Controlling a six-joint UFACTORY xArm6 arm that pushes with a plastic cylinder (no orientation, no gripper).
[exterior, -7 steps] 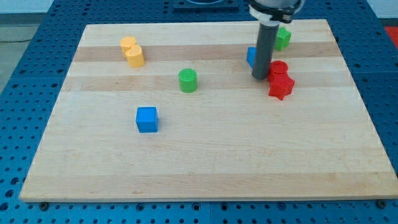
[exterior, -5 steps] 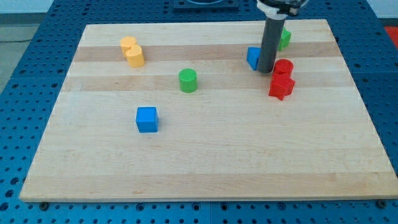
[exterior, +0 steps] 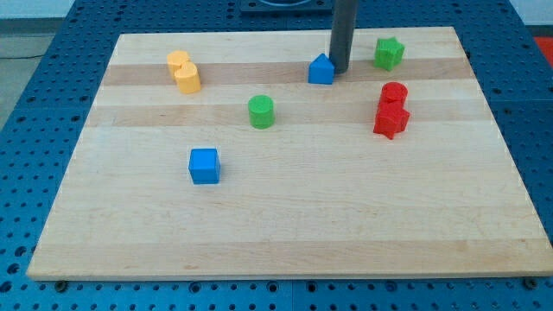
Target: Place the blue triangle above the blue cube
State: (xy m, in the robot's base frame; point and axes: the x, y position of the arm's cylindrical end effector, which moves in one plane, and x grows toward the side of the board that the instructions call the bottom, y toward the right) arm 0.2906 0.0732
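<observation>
While my tip (exterior: 340, 71) touches the blue triangle's (exterior: 321, 69) right side near the surface's (exterior: 285, 216) top edge, the blue cube (exterior: 205, 166) sits well apart, lower left. Having no claw, nothing is clenched; I should push leftward steadily, passing above the green cylinder (exterior: 261, 111).

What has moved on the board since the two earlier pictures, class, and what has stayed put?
My tip swung up and left, and the blue triangle slid left with it; the tip now sits at its right edge. The blue cube and the other blocks stayed, except the red cylinder, which shifted slightly right.
</observation>
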